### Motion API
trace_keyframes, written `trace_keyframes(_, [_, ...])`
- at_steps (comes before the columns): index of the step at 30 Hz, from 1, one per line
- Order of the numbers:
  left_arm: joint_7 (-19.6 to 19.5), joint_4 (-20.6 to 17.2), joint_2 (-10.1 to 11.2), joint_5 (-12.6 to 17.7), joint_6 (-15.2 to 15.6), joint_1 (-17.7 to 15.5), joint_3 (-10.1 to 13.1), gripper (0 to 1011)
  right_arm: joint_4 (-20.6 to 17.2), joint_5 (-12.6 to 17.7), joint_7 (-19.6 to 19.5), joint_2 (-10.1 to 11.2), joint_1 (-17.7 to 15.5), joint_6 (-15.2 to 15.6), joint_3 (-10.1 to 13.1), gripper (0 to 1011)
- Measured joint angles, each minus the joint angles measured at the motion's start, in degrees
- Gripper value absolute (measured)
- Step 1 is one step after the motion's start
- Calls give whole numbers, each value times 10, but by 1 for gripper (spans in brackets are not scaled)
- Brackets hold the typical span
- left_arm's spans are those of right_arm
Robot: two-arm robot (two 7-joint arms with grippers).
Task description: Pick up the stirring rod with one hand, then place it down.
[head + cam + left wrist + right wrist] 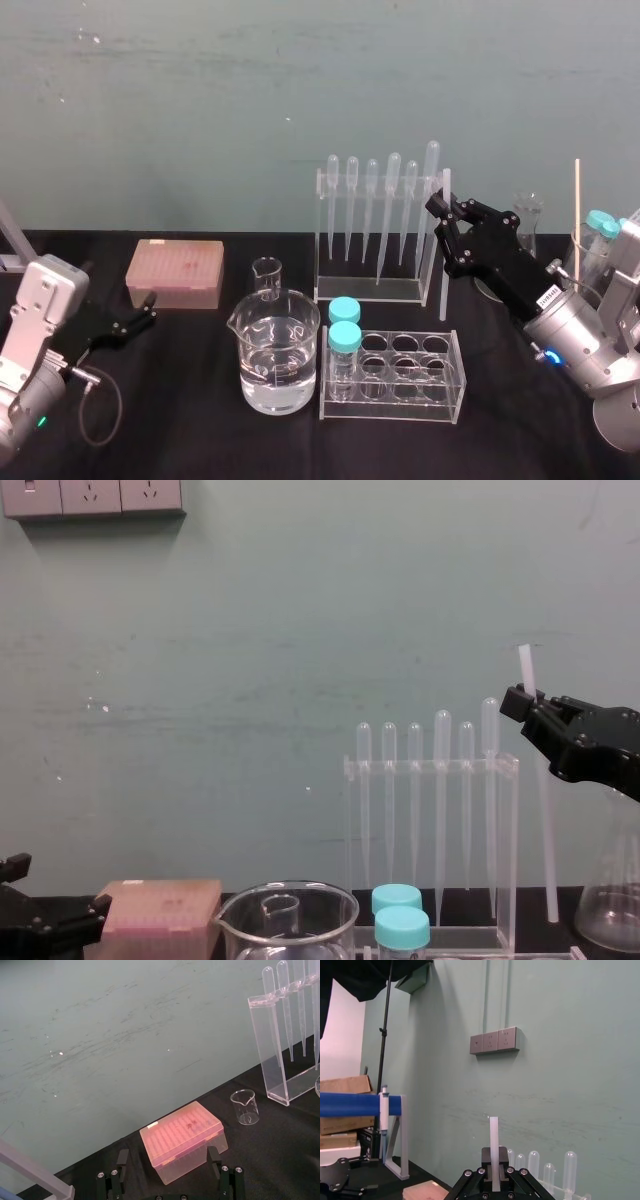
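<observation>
The stirring rod (444,250) is a thin translucent-white stick standing nearly upright beside the right end of the pipette rack (372,285). My right gripper (440,214) is shut on its upper part, and a short stub rises above the fingers (494,1135). In the chest view the rod (545,840) slants down from the right gripper (516,704) to table level; whether its tip touches the table I cannot tell. My left gripper (143,317) rests low at the left, open, its fingers (122,1159) spread in front of a pink tip box (182,1137).
A water-filled beaker (275,360) and a tube rack (400,378) holding two blue-capped tubes (344,335) stand in front. A small beaker (267,275) sits behind them. At the right are a flask (527,225) and a wooden stick (577,215).
</observation>
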Motion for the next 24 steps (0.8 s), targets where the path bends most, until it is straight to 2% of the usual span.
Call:
trace_keyframes(19, [0,0,0,0,0,0,0,1000,0,0,0,0,0,0,0,72])
trace_keyframes(24, [0,0,0,0,0,0,0,1000,-17,2,0,1,-6,22,8,73])
